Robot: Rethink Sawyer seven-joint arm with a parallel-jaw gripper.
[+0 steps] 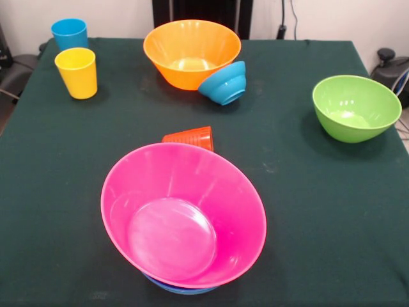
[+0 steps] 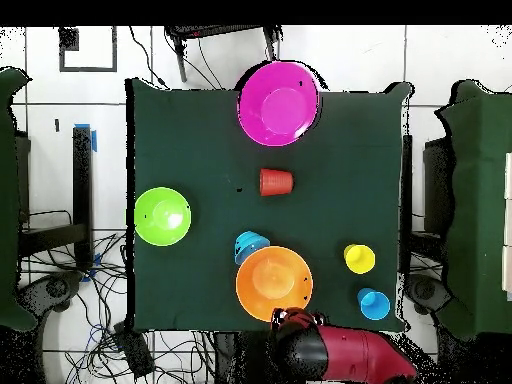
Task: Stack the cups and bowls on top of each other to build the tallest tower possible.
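The tower stands at the near edge in the front view: a large pink bowl (image 1: 183, 214) (image 2: 279, 102) nested over a blue bowl whose rim (image 1: 182, 289) peeks out below. Just behind it an orange-red ribbed cup (image 1: 190, 137) (image 2: 275, 182) seems to lie on its side. A yellow-orange bowl (image 1: 192, 52) (image 2: 274, 283) sits at the far middle, with a small blue bowl (image 1: 223, 83) (image 2: 251, 245) tipped against it. The green bowl (image 1: 356, 107) (image 2: 163, 215) stands alone. A yellow cup (image 1: 77, 72) (image 2: 359, 258) and a sky blue cup (image 1: 69, 33) (image 2: 373, 303) stand upright together. My gripper (image 2: 293, 322) is drawn back at the table edge beside the yellow-orange bowl, holding nothing that shows.
The dark green tablecloth (image 1: 307, 192) covers the whole table. The red arm (image 2: 350, 352) lies along the table's edge, off the cloth. Cables and furniture lie on the floor around the table.
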